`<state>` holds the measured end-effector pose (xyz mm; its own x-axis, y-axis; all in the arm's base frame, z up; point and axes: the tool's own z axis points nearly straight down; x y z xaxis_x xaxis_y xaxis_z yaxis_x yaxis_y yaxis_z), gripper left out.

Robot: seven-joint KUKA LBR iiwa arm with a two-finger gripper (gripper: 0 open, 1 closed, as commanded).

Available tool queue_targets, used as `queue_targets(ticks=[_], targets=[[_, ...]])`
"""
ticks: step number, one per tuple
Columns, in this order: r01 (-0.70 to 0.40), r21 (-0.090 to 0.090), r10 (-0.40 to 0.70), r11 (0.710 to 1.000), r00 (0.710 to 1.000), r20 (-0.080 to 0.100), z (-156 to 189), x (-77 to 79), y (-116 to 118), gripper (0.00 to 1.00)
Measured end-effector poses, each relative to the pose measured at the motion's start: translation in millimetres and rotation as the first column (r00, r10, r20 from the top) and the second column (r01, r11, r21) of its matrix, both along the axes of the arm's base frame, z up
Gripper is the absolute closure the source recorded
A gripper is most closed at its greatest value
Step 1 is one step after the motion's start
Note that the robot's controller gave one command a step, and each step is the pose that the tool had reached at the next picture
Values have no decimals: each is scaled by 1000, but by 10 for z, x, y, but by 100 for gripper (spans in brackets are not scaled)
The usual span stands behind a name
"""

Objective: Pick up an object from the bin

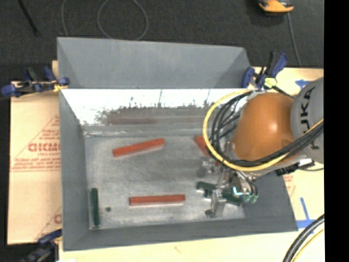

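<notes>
– Red bar (pixel 157 200): we see it flat on the bin (pixel 73 173) floor near the front, just left of the gripper (pixel 218 200).
– Clenched or released?
– We cannot tell from this view.

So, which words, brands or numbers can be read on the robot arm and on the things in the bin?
"KA": black letters on the arm's grey link, part of a longer word; the rest cannot be read.
Orange cover: no text.
Upper red bar, lower red bar, green bar: no text on them.
</notes>
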<state>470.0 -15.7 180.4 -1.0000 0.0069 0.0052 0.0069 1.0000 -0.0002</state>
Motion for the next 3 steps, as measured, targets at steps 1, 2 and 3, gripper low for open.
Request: queue_targets(ticks=[1, 2, 3], targets=[[239, 1, -239, 971, 971, 8, -1093, 150, -671, 0], [234, 0, -234, 972, 972, 11, -1070, 155, -665, 100], [227, 0, -227, 974, 974, 18, 737, 311, -963, 100]])
